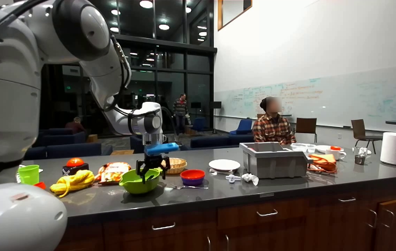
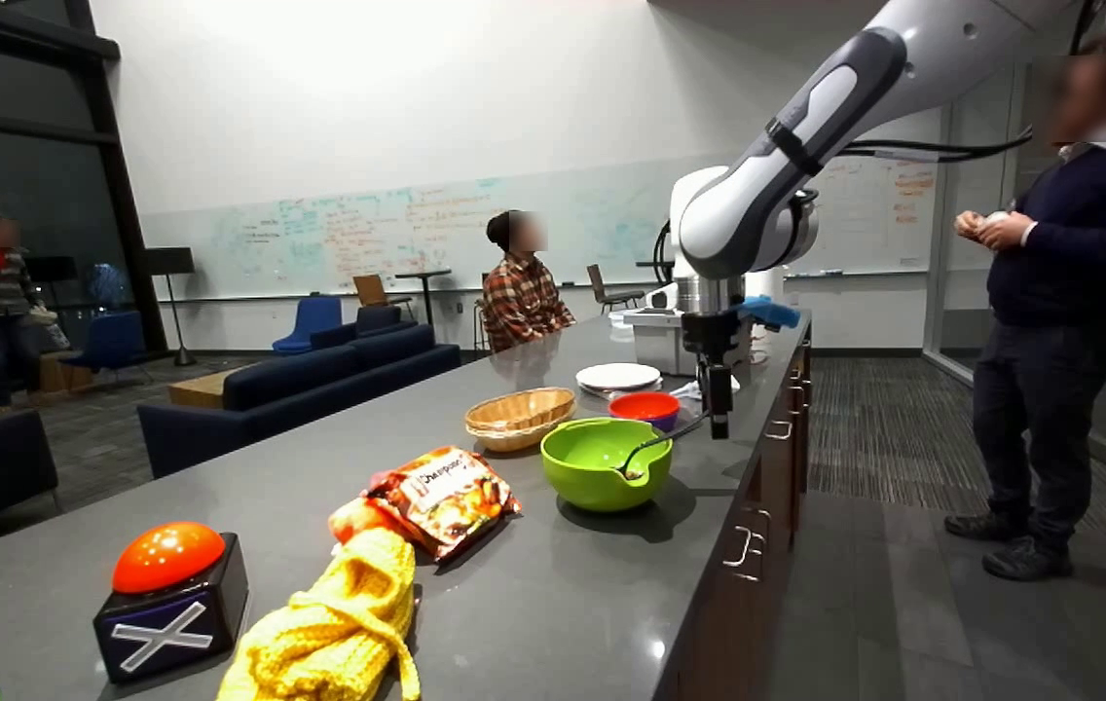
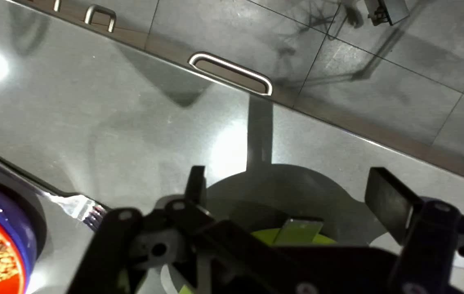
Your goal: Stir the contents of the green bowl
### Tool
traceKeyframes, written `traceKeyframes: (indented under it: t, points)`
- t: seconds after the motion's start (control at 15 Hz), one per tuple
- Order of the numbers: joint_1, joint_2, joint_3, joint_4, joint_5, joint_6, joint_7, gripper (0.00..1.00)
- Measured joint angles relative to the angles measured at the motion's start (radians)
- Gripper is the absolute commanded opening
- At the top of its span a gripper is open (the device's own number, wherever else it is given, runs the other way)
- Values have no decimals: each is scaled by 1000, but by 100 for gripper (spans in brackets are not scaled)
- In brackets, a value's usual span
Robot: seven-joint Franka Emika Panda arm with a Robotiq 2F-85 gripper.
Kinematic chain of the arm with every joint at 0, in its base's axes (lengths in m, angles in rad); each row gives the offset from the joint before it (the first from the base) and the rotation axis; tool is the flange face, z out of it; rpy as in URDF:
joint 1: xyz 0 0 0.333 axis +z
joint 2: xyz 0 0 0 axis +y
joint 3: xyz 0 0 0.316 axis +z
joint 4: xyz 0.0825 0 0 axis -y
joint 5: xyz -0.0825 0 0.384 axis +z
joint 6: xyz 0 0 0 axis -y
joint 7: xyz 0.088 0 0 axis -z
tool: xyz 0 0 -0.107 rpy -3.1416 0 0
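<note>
The lime-green bowl [image 1: 139,186] stands on the counter near its front edge; an exterior view shows it with its notched rim [image 2: 592,490], and only slivers show in the wrist view [image 3: 265,235]. A spoon-like utensil [image 2: 667,438] leans in the bowl, its dark handle rising over the rim. The flat handle end shows in the wrist view [image 3: 298,232]. Few bits show at its low end; the contents are mostly hidden. My gripper [image 1: 154,178] is open, fingers pointing down [image 2: 719,426], beside the bowl near the handle end. Its fingers are wide apart and empty [image 3: 291,192].
A red-and-purple bowl [image 1: 192,177] with nut-like bits and a fork [image 3: 77,207] lie close by. A wicker basket [image 2: 519,419], white plate [image 2: 618,377], snack bag [image 2: 446,497], yellow knit bag [image 2: 329,623], red button box [image 2: 173,604] and grey bin [image 1: 276,165] stand around.
</note>
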Motion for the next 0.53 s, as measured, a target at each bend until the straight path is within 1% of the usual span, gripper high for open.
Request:
traceKeyframes:
  t: [0.53]
  points:
    - [0, 2, 2, 5, 0, 1, -7, 100]
